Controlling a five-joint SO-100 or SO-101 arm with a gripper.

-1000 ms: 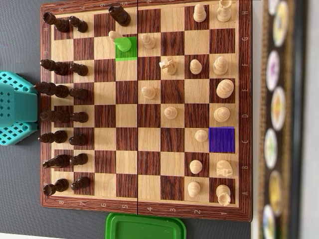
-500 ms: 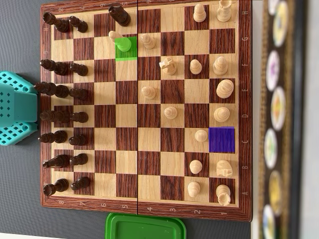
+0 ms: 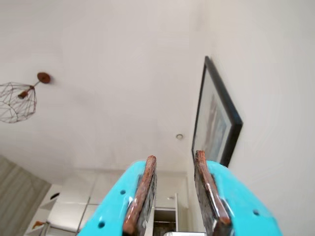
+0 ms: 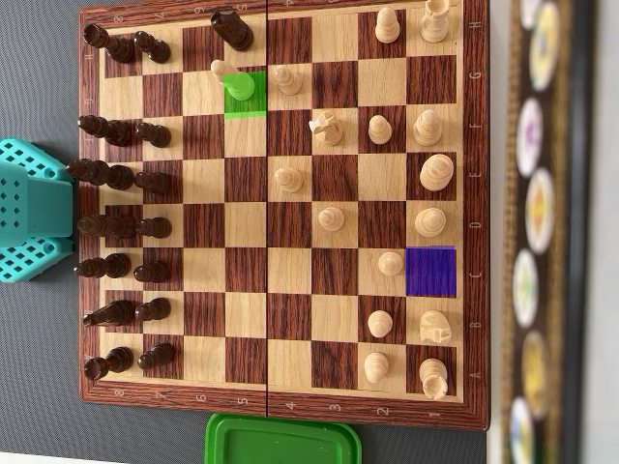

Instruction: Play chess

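The gripper (image 3: 174, 160) points up at the ceiling, jaws narrowly parted and holding nothing; the chessboard (image 4: 280, 404) lies well apart, outside the wrist view.

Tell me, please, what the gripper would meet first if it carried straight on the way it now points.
The wrist view shows the gripper aimed upward, jaws slightly apart and empty. Nothing lies close ahead; the first thing in line looks like the white ceiling, near the framed picture, though depth is hard to judge.
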